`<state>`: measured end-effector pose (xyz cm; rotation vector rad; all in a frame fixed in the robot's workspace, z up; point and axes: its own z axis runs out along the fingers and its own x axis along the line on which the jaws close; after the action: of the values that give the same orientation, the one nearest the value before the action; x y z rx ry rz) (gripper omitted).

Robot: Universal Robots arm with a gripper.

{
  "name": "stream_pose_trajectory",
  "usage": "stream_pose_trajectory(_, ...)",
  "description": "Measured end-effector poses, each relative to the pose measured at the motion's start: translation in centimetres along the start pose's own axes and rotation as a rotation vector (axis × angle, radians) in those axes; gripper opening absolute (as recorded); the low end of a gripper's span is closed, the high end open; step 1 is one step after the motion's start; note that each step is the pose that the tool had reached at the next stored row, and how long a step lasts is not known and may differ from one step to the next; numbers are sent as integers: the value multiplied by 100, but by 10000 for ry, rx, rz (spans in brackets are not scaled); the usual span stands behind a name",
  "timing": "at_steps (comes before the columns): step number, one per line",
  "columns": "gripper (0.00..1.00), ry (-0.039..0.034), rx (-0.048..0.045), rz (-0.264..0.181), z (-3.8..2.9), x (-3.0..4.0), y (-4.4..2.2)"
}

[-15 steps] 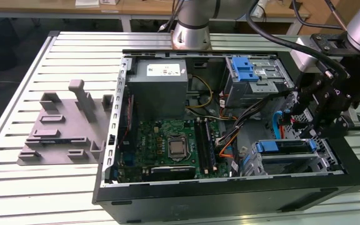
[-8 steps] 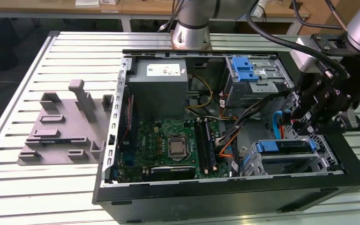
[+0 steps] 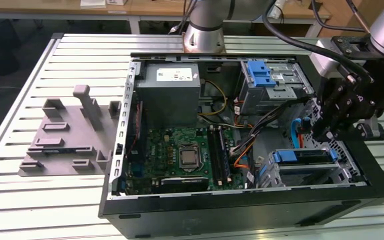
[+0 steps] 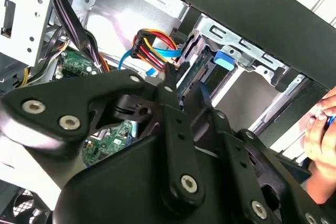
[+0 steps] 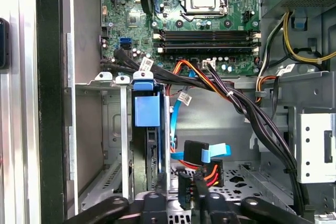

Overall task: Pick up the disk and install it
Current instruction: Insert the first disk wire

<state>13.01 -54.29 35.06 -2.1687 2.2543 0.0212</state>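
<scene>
The disk (image 3: 303, 156), silver-grey and edged by a blue carrier, sits slotted in the drive cage at the corner of the open computer case (image 3: 245, 210) nearest the camera in the exterior view; in the first wrist view it (image 5: 147, 109) stands on edge in that cage. The black gripper (image 3: 330, 131) hangs just above the disk, its jaws drawn close together, holding nothing; beyond lie the green motherboard (image 3: 185, 150), the grey power supply (image 3: 172, 87) and the slatted table (image 3: 78, 55).
</scene>
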Motion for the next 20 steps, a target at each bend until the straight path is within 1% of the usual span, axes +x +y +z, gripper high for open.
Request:
stream_pose_trajectory(1, 33, 8, 1, 1, 0, 0, 0)
stream_pose_trajectory(2, 26, 15, 2, 1, -1, 0, 0)
stream_pose_trajectory(8, 26, 57, 3, 1, -1, 0, 0)
stream_pose_trajectory(10, 24, 67, 4, 1, -1, 0, 0)
stream_pose_trajectory(11, 18, 68, 4, 1, -1, 0, 0)
stream_pose_trajectory(18, 16, 69, 4, 2, -1, 0, 0)
stream_pose_trajectory(20, 16, 71, -9, 1, -1, -1, -2)
